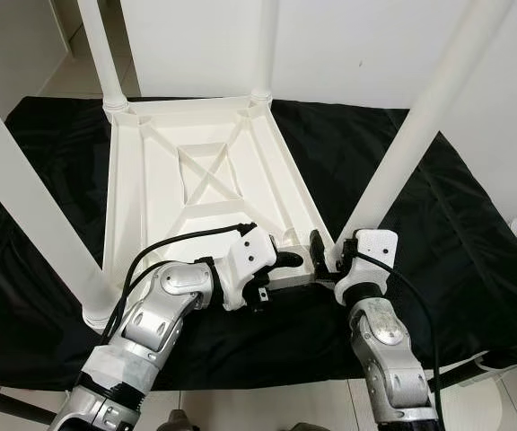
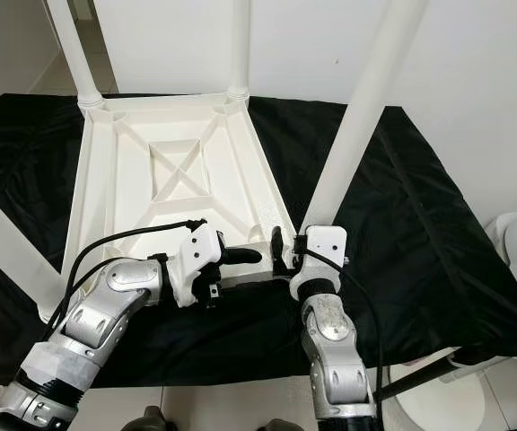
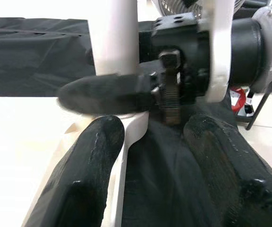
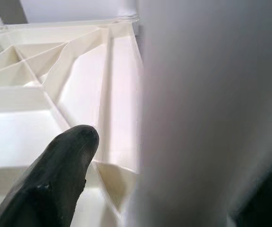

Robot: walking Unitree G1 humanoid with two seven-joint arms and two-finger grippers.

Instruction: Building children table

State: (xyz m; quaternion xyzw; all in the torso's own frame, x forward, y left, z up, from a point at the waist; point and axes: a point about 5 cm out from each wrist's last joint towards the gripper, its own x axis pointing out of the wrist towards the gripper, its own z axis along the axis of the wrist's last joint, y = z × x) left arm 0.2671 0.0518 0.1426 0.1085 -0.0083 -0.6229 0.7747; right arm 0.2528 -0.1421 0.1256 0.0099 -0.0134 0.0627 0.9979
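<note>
A black cloth (image 1: pixel 438 233) covers a raised table, and on it the white plastic children's table top (image 1: pixel 196 189) lies upside down, its ribbed underside facing up. Four white legs rise from its corners: two far ones, a near-left leg (image 1: pixel 25 206), and the near-right leg (image 1: pixel 411 135), which slants up and away to the robot's right from its corner socket.

That near-right corner is where both arms meet, and the coming move turns on it. The leg's long axis runs up from the socket, directly beside the right end effector (image 1: pixel 323 256), which is the nearer of the two. In the right wrist view the leg (image 4: pixel 207 113) looms blurred against one black finger (image 4: pixel 55 179), so the fingers seem to straddle its base; whether they are pressing on it I cannot tell.

The left end effector (image 1: pixel 290 260) reaches in from the robot's left along the near rim. In its wrist view its fingers (image 3: pixel 89 165) are spread apart and empty, pointed toward the leg's foot and the right end effector.
</note>
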